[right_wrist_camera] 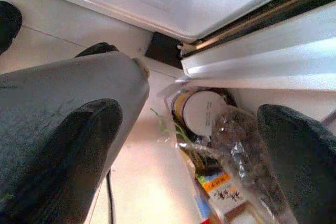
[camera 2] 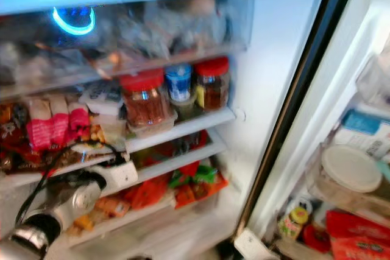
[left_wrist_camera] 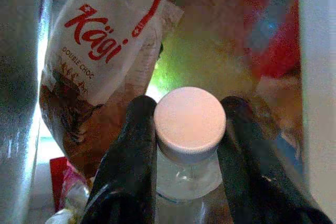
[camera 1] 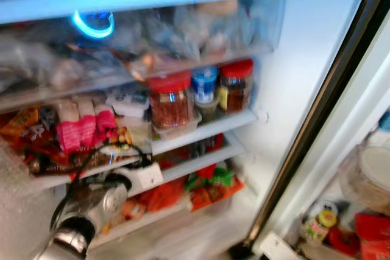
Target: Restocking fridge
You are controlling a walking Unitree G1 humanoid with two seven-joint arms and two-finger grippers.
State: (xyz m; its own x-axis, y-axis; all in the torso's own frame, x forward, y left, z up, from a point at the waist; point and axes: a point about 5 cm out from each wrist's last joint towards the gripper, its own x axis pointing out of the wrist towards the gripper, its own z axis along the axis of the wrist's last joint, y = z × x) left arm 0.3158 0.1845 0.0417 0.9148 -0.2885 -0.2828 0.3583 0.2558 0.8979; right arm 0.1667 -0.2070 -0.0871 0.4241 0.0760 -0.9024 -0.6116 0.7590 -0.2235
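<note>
Here the left gripper (left_wrist_camera: 189, 145), reaching into the fridge's (camera 1: 286, 77) left side beside the Kägi bag (left_wrist_camera: 100, 61), pinches a bottle (left_wrist_camera: 189, 129) just under its cap, likely to shelve it upright, while the right gripper (right_wrist_camera: 194, 145), fingers spread and empty, moves low by the door shelves.
</note>
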